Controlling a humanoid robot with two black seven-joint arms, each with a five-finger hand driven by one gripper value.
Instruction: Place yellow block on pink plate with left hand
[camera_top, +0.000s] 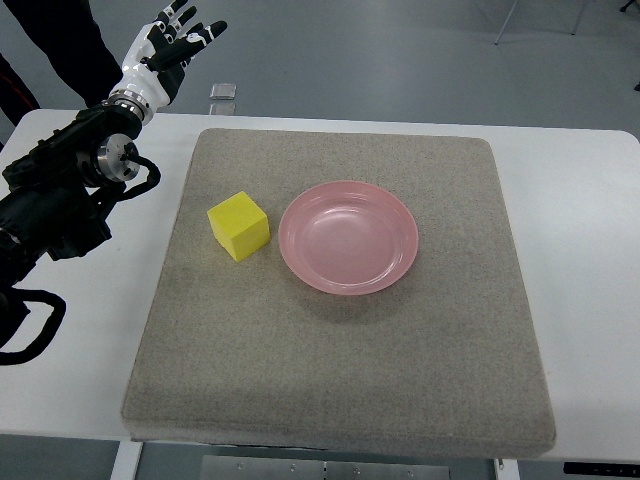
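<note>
At the centre of the white worktop (590, 250) lies a grey felt mat (340, 370), and on it sit the two things that matter. The yellow block (238, 225) rests flat on the mat at about nine o'clock from the pink plate (348, 237), just beside its rim but with a thin strip of mat showing between them. The plate is shallow and round, with nothing in it. Up at about eleven o'clock from the block, well apart from it, the left robot hand (168, 50) hangs in the air beyond the far edge of the worktop, its white and black fingers (205, 32) spread loosely and holding nothing. Its black arm (60, 190) comes in from the left edge and crosses the worktop's far-left corner area at about nine o'clock from the mat. A small clear square object (223, 92) lies on the grey floor (400, 50) past the worktop, at about twelve o'clock from the block. Dark clothing of a person (60, 40) shows in the top left corner.
</note>
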